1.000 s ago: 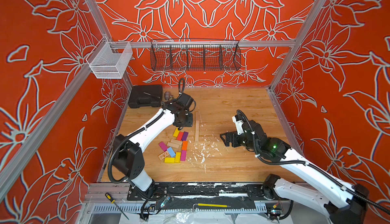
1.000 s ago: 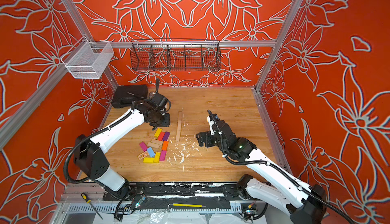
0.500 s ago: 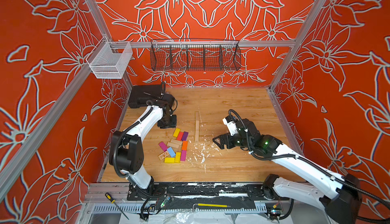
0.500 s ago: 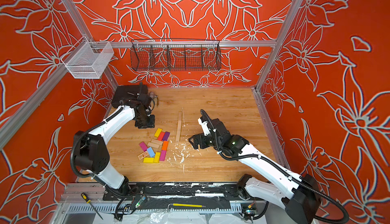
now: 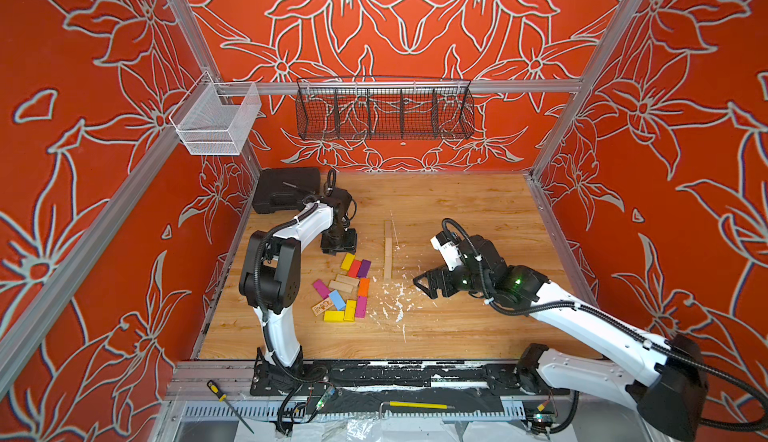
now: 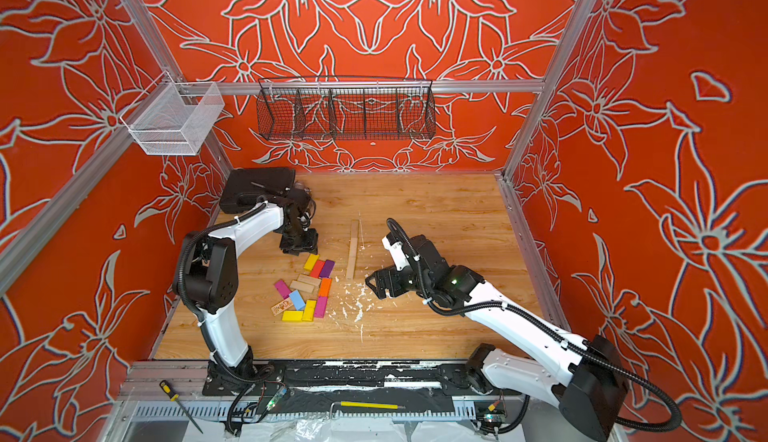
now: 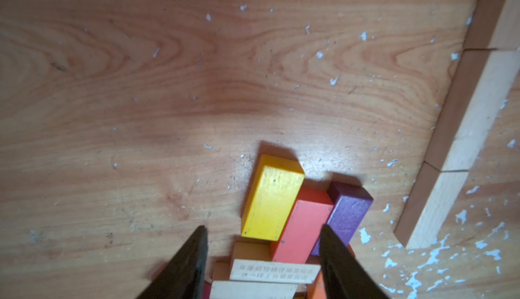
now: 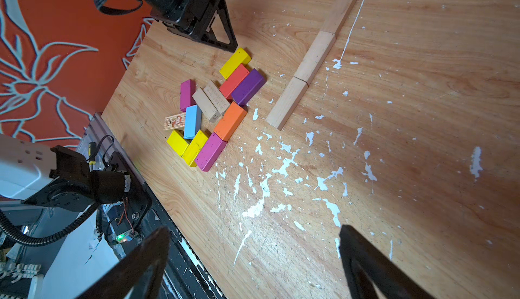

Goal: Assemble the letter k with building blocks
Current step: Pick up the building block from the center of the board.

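Observation:
A loose cluster of coloured building blocks (image 5: 345,290) (image 6: 305,290) lies left of centre on the wooden floor. To its right, three plain wood planks (image 5: 387,248) (image 8: 315,55) lie end to end in a straight line. My left gripper (image 5: 338,248) (image 7: 262,228) hangs open just beyond the far end of the cluster. In the left wrist view a yellow block (image 7: 271,199), a red block (image 7: 304,227) and a purple block (image 7: 347,213) lie beneath it. My right gripper (image 5: 419,284) (image 8: 253,228) is wide open and empty, low over the floor to the right of the planks.
White flecks (image 5: 395,298) litter the floor between the cluster and my right gripper. A black case (image 5: 286,190) sits in the back left corner. A black wire basket (image 5: 384,109) and a white mesh basket (image 5: 216,123) hang on the walls. A screwdriver (image 5: 226,402) lies on the front rail.
My left gripper has moved from near the plank line back toward the far end of the cluster. My right gripper has shifted slightly left, staying open.

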`<act>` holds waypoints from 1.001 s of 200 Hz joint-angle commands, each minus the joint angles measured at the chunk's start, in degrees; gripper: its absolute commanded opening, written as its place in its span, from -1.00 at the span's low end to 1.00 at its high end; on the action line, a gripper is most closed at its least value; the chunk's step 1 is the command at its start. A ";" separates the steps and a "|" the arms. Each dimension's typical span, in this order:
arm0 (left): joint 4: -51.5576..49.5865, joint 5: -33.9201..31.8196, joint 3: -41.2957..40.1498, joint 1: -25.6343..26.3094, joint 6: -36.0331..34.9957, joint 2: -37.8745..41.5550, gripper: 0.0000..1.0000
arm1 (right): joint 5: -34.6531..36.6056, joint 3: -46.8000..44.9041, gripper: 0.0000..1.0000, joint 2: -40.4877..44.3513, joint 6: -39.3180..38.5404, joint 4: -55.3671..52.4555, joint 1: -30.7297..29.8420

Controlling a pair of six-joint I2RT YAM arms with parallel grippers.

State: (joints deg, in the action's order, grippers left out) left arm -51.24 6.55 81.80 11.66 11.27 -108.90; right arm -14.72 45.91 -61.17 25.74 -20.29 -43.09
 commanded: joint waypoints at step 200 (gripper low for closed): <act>-1.26 -3.03 2.40 0.81 -1.70 -7.47 -0.23 | 7.77 -0.13 0.93 2.73 0.98 -1.33 -0.15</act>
State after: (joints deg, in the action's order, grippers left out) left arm -50.48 4.56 83.48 12.01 10.11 -115.18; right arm -8.73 45.91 -59.55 25.91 -20.84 -43.09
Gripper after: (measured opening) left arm 0.413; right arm 0.964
